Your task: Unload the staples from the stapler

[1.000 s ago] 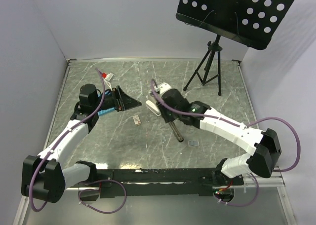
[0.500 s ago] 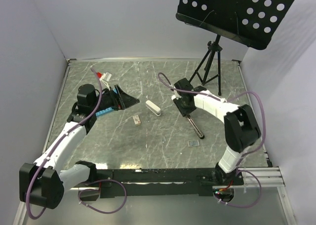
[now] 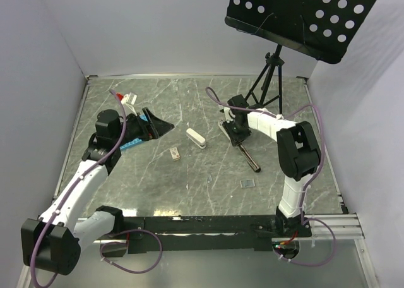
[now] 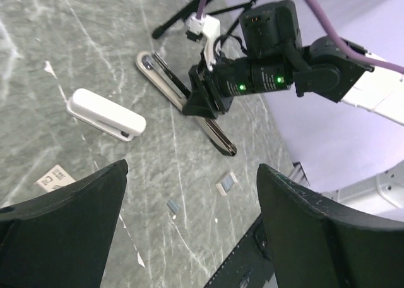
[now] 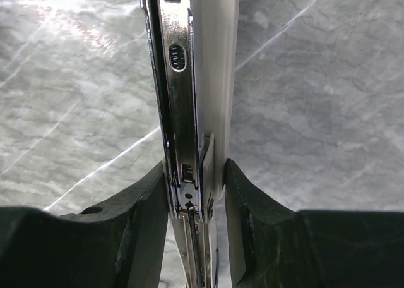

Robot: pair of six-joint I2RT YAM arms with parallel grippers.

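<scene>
Risk of twist-out from a narrow pinch: right end effector (image 5: 199, 174) clamped across stapler (image 3: 246, 154) at counter's (image 3: 189, 187) 3 o'clock; left end effector (image 4: 190, 173) apart.

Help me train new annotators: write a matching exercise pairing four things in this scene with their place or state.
Things:
1 stapler
2 left gripper
3 white-and-brown block
4 tripod

States:
A standing toward the far edge
B jaws open, empty
C clamped in the right gripper
D lying loose near the white bar

Pairs: 1-C, 2-B, 3-D, 4-A
</scene>
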